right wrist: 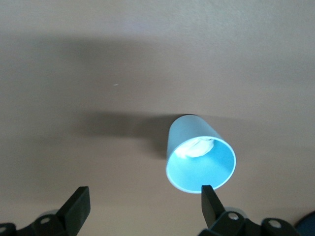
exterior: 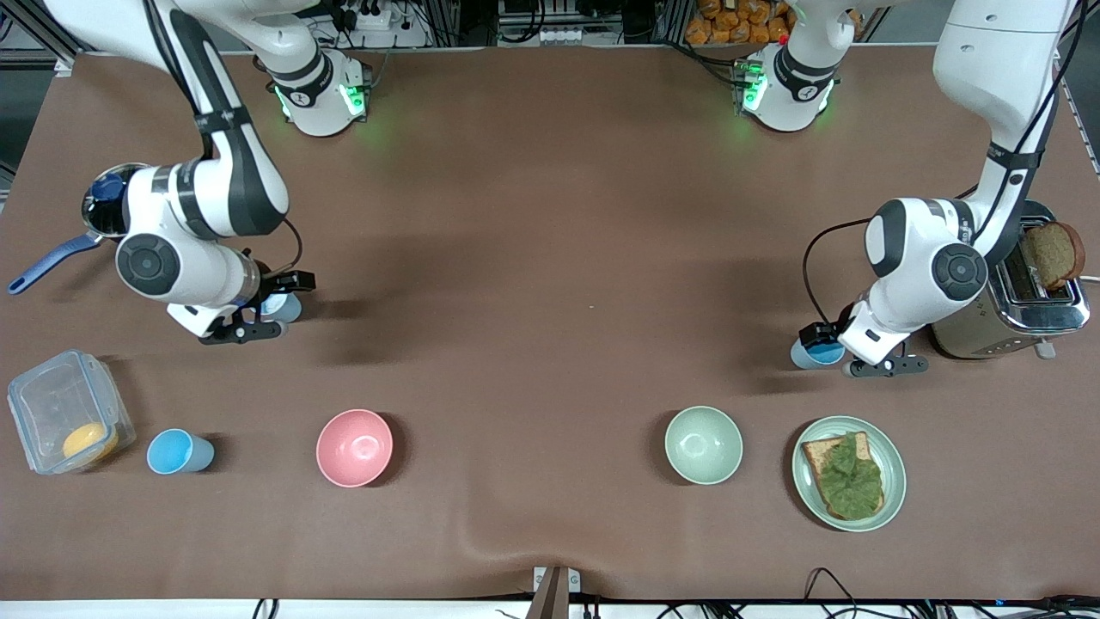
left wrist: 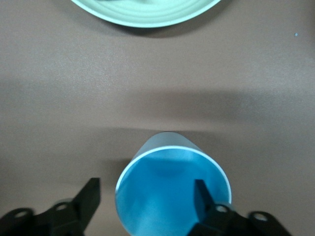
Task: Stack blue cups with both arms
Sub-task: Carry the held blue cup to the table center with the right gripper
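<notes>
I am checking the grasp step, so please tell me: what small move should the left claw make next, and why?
Probably the left claw should shut on the sky-blue cup. In the left wrist view one finger is already inside the rim and the other stands outside the wall, with a gap left. The right claw is open beside the paler cup and has no such hold yet.

The bench (exterior: 550,258) wears matt brown cloth, faintly rippled. The blue cups (left wrist: 173,194) look like smooth plastic. The toaster (exterior: 1023,309) is shiny metal; the pink bowl (exterior: 354,447) is glossy.
</notes>
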`<move>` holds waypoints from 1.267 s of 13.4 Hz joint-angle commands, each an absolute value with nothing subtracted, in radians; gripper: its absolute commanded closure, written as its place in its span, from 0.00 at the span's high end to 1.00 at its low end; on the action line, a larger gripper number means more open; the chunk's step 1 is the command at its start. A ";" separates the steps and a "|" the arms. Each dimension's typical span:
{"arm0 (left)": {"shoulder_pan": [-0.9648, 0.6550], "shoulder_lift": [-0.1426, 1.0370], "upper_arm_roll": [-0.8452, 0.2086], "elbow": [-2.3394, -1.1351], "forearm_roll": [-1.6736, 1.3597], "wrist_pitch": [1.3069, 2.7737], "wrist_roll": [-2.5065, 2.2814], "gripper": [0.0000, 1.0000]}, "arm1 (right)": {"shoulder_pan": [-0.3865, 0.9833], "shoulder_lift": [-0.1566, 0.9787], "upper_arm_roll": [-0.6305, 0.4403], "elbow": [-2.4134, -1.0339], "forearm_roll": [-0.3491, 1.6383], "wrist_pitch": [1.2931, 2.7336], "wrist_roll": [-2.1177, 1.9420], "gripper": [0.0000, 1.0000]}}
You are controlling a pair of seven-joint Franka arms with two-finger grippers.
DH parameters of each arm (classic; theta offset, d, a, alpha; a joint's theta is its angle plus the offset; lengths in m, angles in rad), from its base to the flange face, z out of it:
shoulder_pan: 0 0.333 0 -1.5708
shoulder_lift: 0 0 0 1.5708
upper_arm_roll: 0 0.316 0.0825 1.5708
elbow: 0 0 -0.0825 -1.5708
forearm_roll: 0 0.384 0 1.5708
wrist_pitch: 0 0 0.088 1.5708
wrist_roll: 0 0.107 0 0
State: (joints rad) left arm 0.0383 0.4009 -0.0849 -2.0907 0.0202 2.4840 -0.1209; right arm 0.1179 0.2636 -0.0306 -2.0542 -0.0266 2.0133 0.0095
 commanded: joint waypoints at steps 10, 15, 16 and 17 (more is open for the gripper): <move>0.037 0.316 -0.173 -1.950 0.031 2.265 -0.126 0.00 | 0.101 0.371 -0.020 -2.099 -0.040 2.114 0.025 0.00; 0.041 0.285 -0.178 -1.855 0.038 2.125 -0.114 0.00 | 0.132 0.371 -0.018 -1.956 -0.034 1.913 0.055 0.00; 0.047 0.276 -0.178 -1.850 0.041 2.109 -0.107 0.00 | 0.165 0.371 -0.018 -1.930 -0.032 1.892 0.101 0.00; 0.048 0.269 -0.178 -1.835 0.041 2.094 -0.107 0.00 | 0.213 0.371 -0.017 -1.910 -0.029 1.882 0.160 0.00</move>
State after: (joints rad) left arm 0.0391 0.2874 -0.1746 -1.8583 0.0202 2.1373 -0.1167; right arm 0.1373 0.3714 -0.0192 -1.9550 -0.0249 1.9226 0.0598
